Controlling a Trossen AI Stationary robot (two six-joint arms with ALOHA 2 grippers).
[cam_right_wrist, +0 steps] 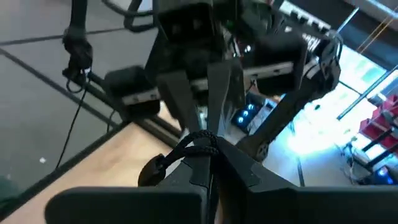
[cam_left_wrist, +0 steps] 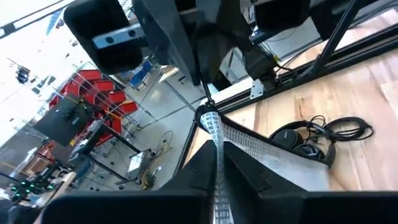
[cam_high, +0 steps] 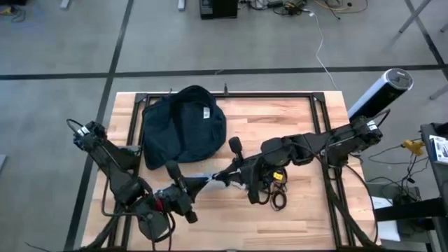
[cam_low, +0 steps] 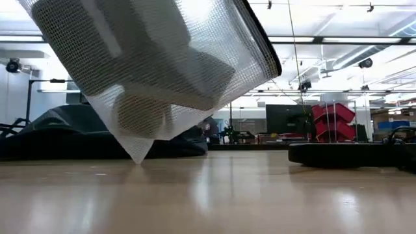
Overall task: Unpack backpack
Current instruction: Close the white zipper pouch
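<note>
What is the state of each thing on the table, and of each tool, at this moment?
backpack: slumped on the table, not held.
mesh pouch: lifted, tilted, held between both tools, contents inside.
headphones: lying on the table, cables loose beside them.
left tool: shut on the mesh pouch's edge.
right tool: shut on the mesh pouch's other end.

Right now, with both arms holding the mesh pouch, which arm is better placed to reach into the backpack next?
Probably the left. The backpack lies on the left arm's side, nearer the left gripper; the right gripper would have to reach past the mesh pouch. The left must first release it.
</note>
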